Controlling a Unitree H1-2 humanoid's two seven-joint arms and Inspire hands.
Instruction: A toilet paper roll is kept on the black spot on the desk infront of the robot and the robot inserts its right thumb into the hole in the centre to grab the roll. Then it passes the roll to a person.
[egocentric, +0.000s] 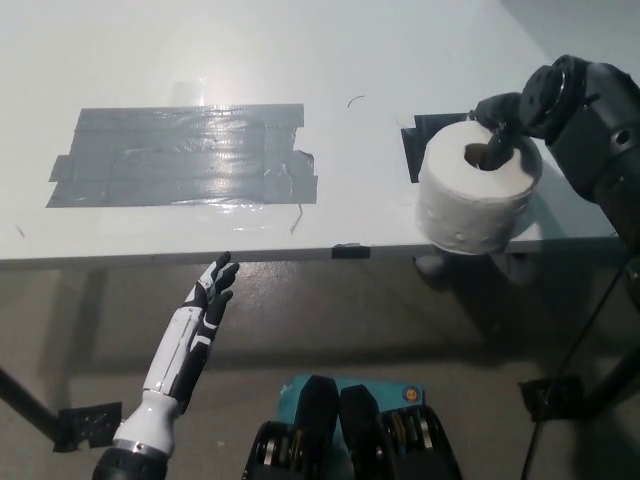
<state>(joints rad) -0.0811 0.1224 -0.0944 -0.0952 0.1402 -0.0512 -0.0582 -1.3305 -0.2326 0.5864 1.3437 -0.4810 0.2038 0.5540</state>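
While much of the black right hand (505, 125) is lost in its own dark bulk at the right edge of the head view, one digit can be seen sunk into the core hole of the toilet paper roll (478, 192), with the other fingers curled down over the roll's far top rim. How firmly the hand clamps the roll's wall cannot be made out, as the contact is hidden behind the roll, but the hand has hold of it. Standing on end, the roll sits at the near right corner of the white desk (300, 60), overhanging the desk's front edge. It covers most of a black spot (422, 135), of which only a strip at the roll's left and far side shows. Whether the roll's base rests on the desk or hangs just clear of it cannot be told. The right arm comes in from the right, partly cut off by the picture's border. Below the desk edge at lower left, the white left hand (208, 300) rests with fingers straight and slightly spread, holding nothing. A large patch of grey tape (180, 155) lies on the desk's left part.
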